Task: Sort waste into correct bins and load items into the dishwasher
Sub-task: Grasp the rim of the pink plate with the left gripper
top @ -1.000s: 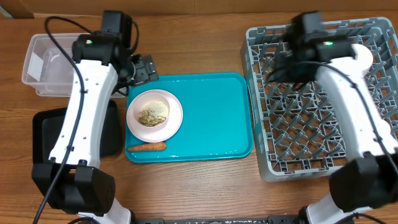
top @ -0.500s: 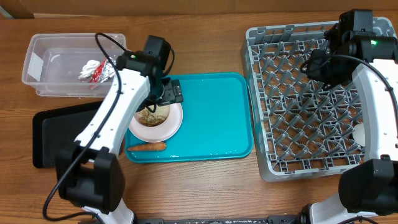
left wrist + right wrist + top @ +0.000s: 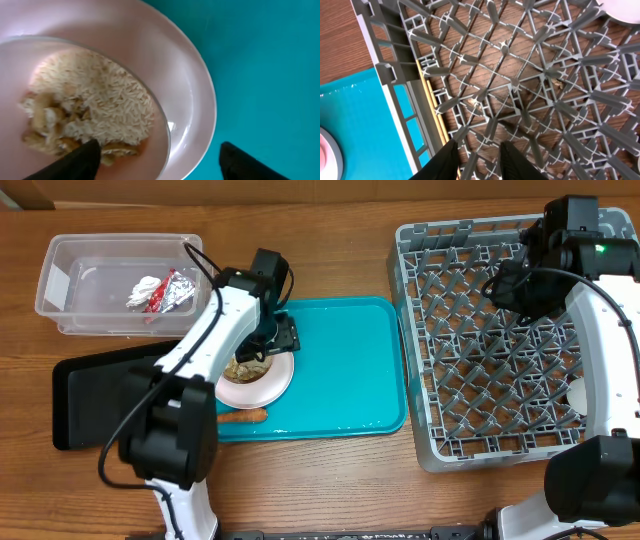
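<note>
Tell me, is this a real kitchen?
Probably not a real kitchen, more a robot practice table set up for dish clean-up: a grey dish rack, a teal tray with leftover rice, and a clear tub holding a foil wrapper.

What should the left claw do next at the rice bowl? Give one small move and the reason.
Probably close the left claw on the rim of the small pink bowl: one finger is inside by the beige rice scraps, the other outside beyond the pale pink round plate, jaws open. A grip seems needed before any lift.
</note>
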